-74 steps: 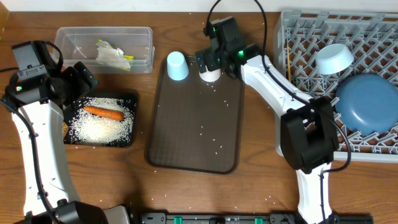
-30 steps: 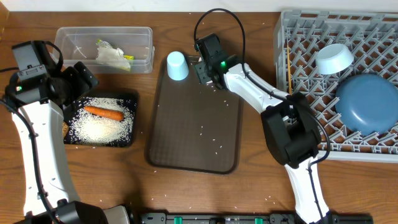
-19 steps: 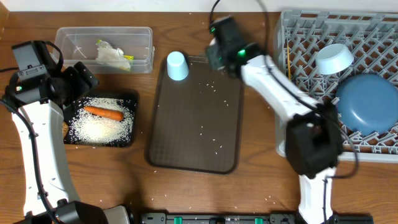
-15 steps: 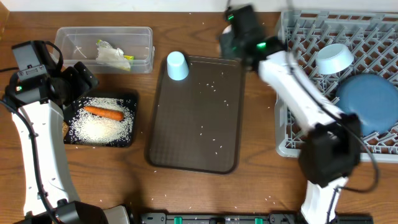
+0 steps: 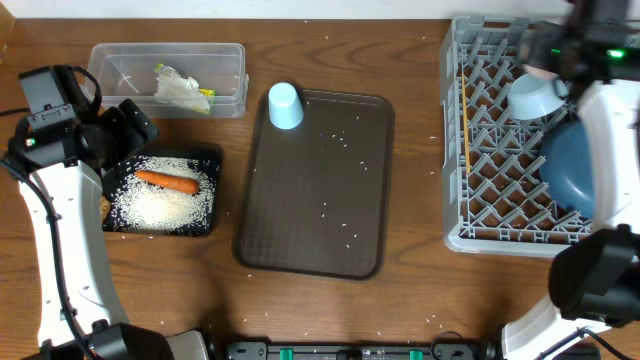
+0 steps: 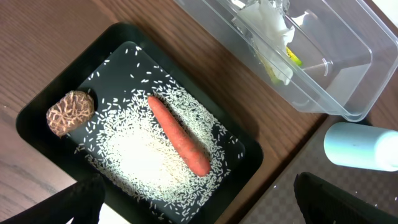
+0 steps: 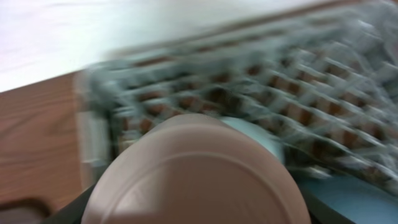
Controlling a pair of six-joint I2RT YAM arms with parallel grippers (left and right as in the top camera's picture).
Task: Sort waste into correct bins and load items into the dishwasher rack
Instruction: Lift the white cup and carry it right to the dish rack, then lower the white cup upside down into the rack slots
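Observation:
My right gripper (image 5: 562, 50) is shut on the small pale-pink cup (image 7: 199, 174) above the back of the grey dishwasher rack (image 5: 500, 215); the cup's base fills the blurred right wrist view. The white bowl (image 5: 535, 95), dark-blue plate (image 5: 572, 165) and chopsticks (image 5: 464, 115) sit in the rack. The light-blue cup (image 5: 285, 105) stands on the brown serving tray (image 5: 315, 200). My left gripper (image 6: 205, 208) is open above the black tray (image 5: 207, 228), which holds the carrot (image 6: 179, 143), rice (image 6: 140, 162) and brown lump (image 6: 69, 112). The clear tub (image 5: 120, 60) holds the tissue (image 6: 267, 22) and wrapper (image 6: 289, 59).
Loose rice grains lie on the serving tray. The rack (image 7: 261, 81) takes up the right side of the table. The left arm's white link (image 5: 60, 250) stands at the left edge.
My right gripper closed on the small pale-pink cup on the serving tray, lifted it, and swung fast to the right over the rack. The left arm has not moved.

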